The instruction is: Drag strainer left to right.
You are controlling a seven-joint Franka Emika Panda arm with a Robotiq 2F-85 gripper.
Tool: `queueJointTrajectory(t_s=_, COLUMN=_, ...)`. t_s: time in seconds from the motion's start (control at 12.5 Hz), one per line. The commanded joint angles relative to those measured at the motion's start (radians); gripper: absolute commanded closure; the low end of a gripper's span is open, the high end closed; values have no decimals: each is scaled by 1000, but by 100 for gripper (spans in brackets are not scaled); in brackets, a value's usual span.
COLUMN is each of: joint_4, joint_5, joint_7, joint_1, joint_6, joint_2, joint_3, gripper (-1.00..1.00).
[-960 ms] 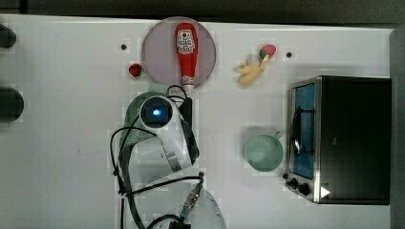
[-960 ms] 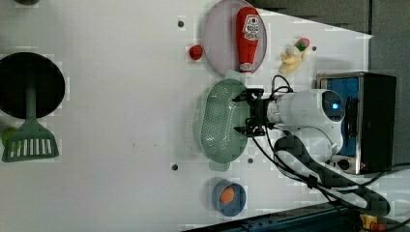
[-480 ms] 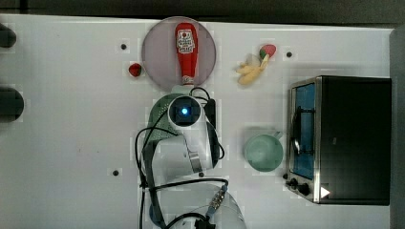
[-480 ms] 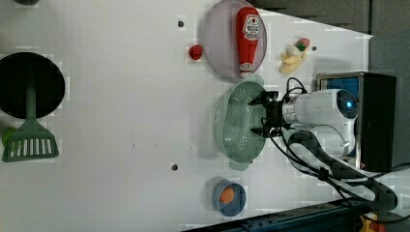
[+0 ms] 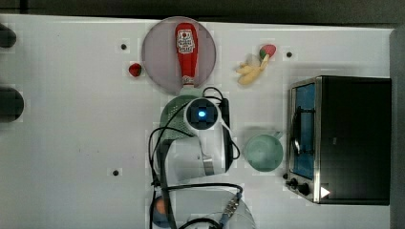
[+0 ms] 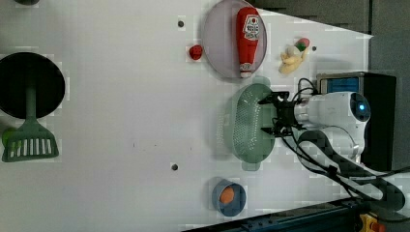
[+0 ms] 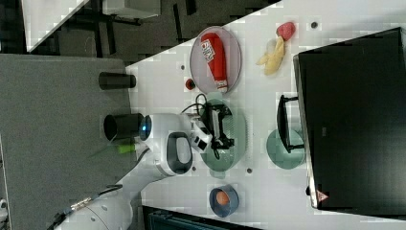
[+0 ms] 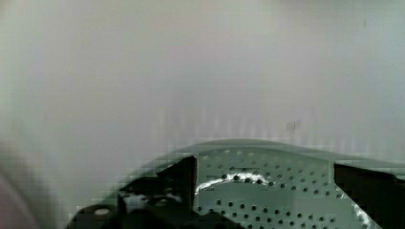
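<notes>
The strainer (image 6: 249,125) is a pale mint-green oval basin with a holed bottom, lying on the white table just below the grey plate in the left view. My gripper (image 6: 267,116) reaches down into it, open, with its black fingers spread wide over the basin's right half. In the right view the gripper (image 7: 218,125) sits inside the strainer (image 7: 235,136). The wrist view has the perforated strainer bottom (image 8: 286,200) between the two fingertips of the gripper (image 8: 265,167). From the top view, my arm covers most of the strainer (image 5: 173,113).
A grey plate (image 5: 160,57) holding a ketchup bottle (image 5: 187,52) lies close behind the strainer. The mint mug (image 5: 262,151) and a toaster oven (image 5: 339,138) stand toward the top view's right. A strawberry (image 5: 135,69), a blue bowl (image 6: 228,196) and a spatula (image 6: 30,140) lie around.
My arm and the strainer have slid together toward the top view's right, ending nearer the mug. The fingers stayed spread inside the basin.
</notes>
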Motion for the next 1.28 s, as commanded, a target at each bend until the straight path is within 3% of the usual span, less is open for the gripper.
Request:
queueJointTrajectory(t_s=0.08, joint_4=-8, joint_5=-5, joint_7=-102, joint_1=-51, joint_6=10, joint_2=-20, joint_3=-27, gripper=-100)
queueJointTrajectory(t_s=0.88, joint_4=-8, joint_5=-3, joint_7=-160, joint_1=-61, joint_6=19, joint_2=-24, joint_3=-102, gripper=-100)
queueJointTrajectory(t_s=1.28, joint_4=1, joint_5=5, joint_7=-514, joint_1=-60, joint_6=-119, joint_2=-215, joint_3=-19, gripper=-100)
